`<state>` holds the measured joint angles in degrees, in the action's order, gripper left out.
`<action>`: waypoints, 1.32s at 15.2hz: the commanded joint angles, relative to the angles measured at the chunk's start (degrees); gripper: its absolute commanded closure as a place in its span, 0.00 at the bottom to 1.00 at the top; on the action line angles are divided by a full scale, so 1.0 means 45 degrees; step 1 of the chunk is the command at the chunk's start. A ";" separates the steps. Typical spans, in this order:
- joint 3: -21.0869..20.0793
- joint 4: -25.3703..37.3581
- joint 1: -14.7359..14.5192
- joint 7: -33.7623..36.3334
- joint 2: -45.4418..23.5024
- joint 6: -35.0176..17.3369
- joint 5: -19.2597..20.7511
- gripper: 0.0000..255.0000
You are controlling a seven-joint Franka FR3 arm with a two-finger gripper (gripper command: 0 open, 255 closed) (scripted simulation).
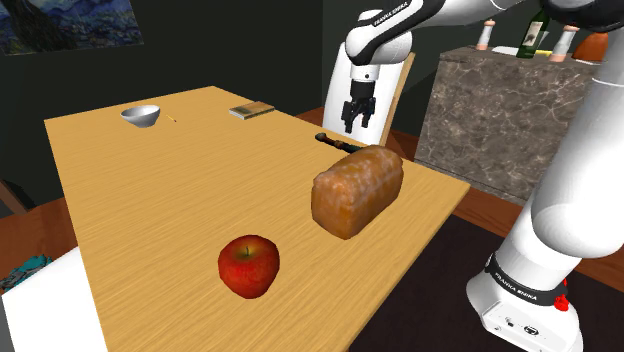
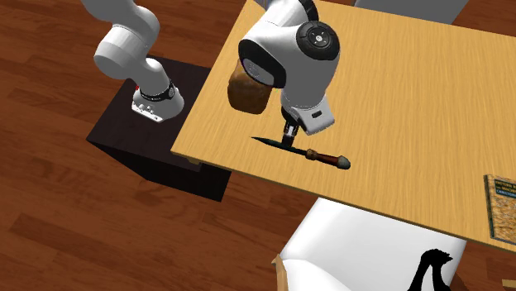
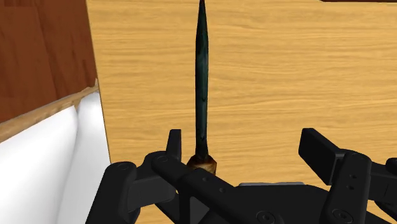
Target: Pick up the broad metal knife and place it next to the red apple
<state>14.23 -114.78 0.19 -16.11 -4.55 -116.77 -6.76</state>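
End effector point(image 1: 359, 122) open, fingers apart, low over knife point(image 3: 202, 76) on worktop point(image 1: 150, 200); apple point(image 1: 248, 265) at eight o'clock from bread point(image 1: 357, 190), shoulder view.

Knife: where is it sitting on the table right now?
In the second exterior view the knife lies flat along the table's near edge, close beside the bread loaf, right under the open jaws.

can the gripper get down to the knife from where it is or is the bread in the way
Probably yes: the gripper hangs open above the knife, whose blade lines up between the fingers in the wrist view. The bread loaf sits to one side, apart from it.
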 commanded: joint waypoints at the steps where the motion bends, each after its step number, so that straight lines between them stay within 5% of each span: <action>1: 0.0078 0.0724 0.0173 -0.0484 -0.1092 -0.0102 -0.0404 0.00; 4: 0.0028 0.1972 0.0453 -0.0991 -0.2692 -0.0083 -0.0957 0.00; 20: -0.0100 0.1315 0.0439 -0.1145 -0.3192 -0.1220 -0.1196 0.00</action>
<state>13.78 -108.86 2.16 -21.27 -18.92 -122.25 -12.14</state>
